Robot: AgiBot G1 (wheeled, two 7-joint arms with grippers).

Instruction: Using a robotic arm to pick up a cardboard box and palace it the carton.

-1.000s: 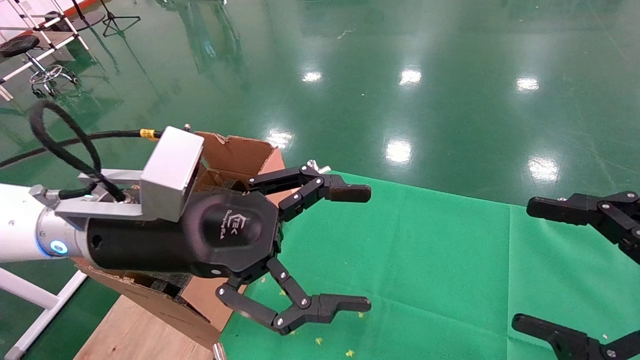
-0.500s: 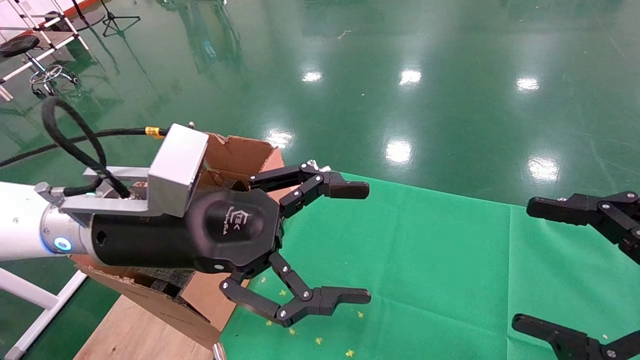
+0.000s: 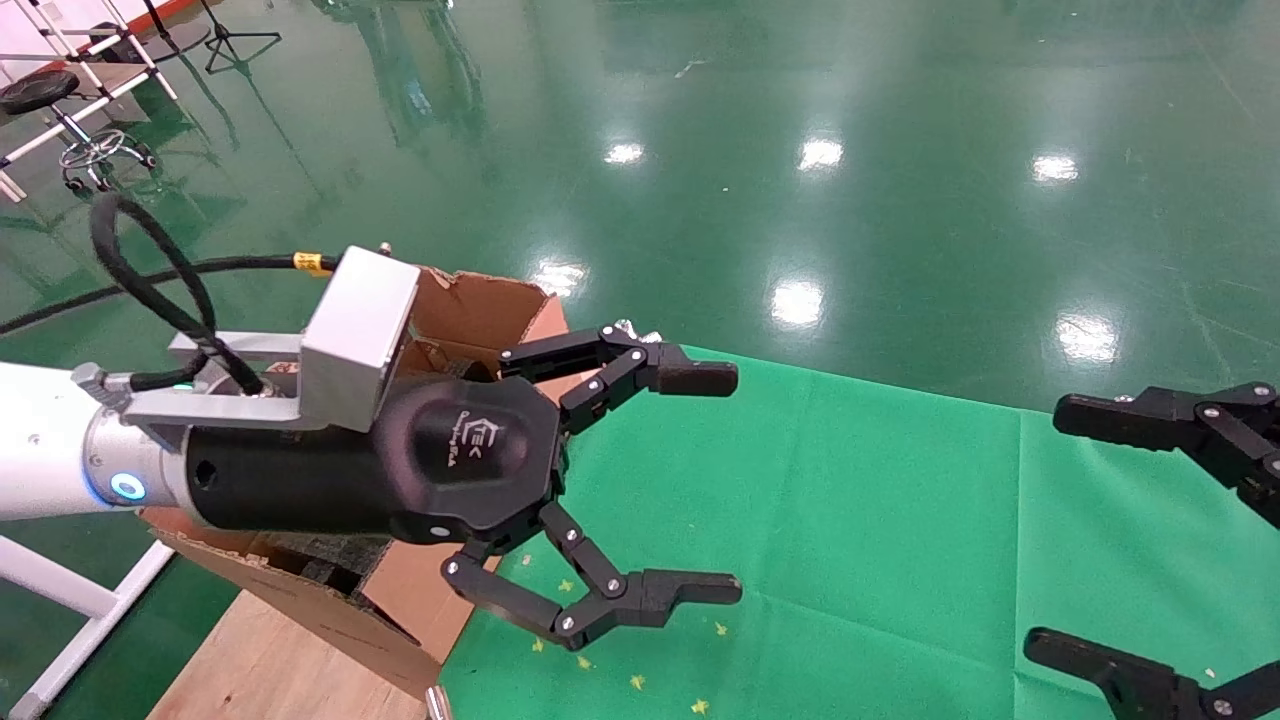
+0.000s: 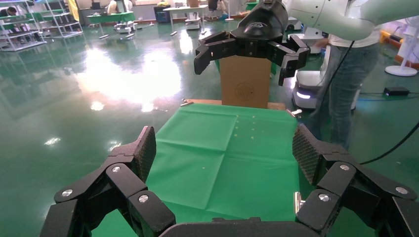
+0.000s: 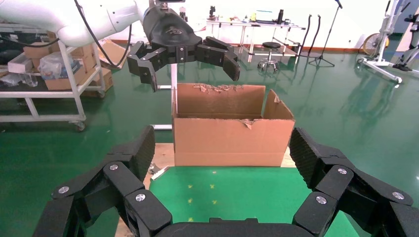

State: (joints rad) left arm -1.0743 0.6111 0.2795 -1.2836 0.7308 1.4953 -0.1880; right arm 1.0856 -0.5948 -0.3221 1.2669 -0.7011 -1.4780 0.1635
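Note:
The carton is large and brown with torn rims. It stands at the left end of the table, and black foam shows inside it. It also shows in the right wrist view. My left gripper, on the white robotic arm, hangs open and empty above the green cloth just right of the carton. It also shows in its own view and in the right wrist view. My right gripper is open and empty at the right edge. The small taped cardboard box is out of view.
A green cloth covers the wooden table. In the left wrist view an upright brown box with a round printed mark stands at the table's far end, behind my right gripper. A person stands beside it.
My left gripper has barely moved and its jaws have stayed open. The right gripper has not moved.

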